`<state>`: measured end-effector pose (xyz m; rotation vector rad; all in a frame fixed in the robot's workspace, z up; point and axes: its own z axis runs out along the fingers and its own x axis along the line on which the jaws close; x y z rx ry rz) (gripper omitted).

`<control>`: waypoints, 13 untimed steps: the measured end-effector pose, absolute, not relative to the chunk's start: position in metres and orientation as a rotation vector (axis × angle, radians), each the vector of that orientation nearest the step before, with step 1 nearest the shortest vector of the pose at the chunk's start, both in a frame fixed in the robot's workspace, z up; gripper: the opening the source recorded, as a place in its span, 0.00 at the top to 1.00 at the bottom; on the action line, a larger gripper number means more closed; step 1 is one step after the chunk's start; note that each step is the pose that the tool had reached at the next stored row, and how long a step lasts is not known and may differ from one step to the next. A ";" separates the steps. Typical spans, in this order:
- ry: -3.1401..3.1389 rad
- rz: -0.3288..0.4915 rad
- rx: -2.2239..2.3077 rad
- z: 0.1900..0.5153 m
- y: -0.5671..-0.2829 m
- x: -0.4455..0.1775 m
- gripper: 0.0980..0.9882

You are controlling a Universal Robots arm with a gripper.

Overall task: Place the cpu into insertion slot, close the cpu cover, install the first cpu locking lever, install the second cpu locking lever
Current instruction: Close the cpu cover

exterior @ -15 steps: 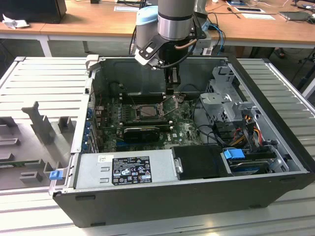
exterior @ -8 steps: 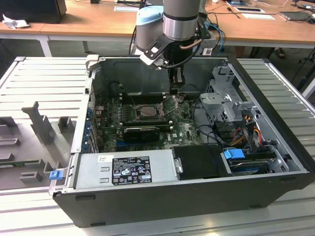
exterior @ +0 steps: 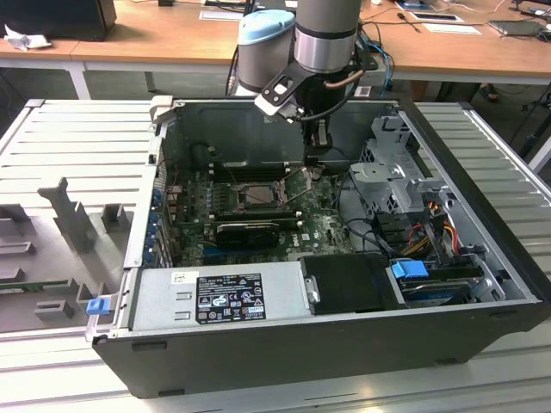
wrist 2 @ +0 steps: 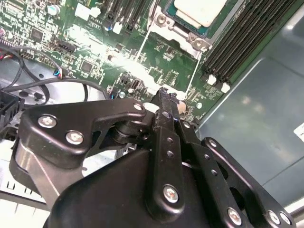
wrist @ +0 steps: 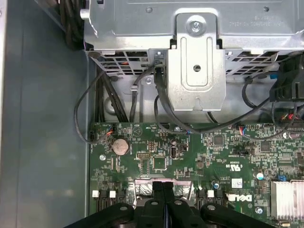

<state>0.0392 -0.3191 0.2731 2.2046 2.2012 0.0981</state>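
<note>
Above motherboard (exterior: pixel 327 225), gripper (exterior: pixel 315 159), drive cage (exterior: pixel 389 176) beside

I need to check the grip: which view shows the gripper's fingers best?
The first wrist view: the gripper shows both fingers pressed together, shut, over the motherboard. The second wrist view shows it side-on behind its linkage; the exterior view, small inside the case.

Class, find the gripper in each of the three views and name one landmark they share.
Exterior view: gripper hangs inside the open case over the motherboard.
Second wrist view: gripper tips over the motherboard near the cpu.
First wrist view: gripper tips meet over the motherboard, facing the drive cage.
Shared landmark: the green motherboard.
</note>
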 end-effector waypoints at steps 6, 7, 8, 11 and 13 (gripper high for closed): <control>2.202 0.098 2.205 0.261 -0.319 0.049 0.99; 2.203 0.097 2.204 0.259 -0.319 0.053 0.99; 2.207 0.096 2.201 0.257 -0.319 0.056 0.99; 2.219 0.092 2.193 0.251 -0.319 0.062 0.99; 2.223 0.089 2.192 0.245 -0.319 0.064 0.99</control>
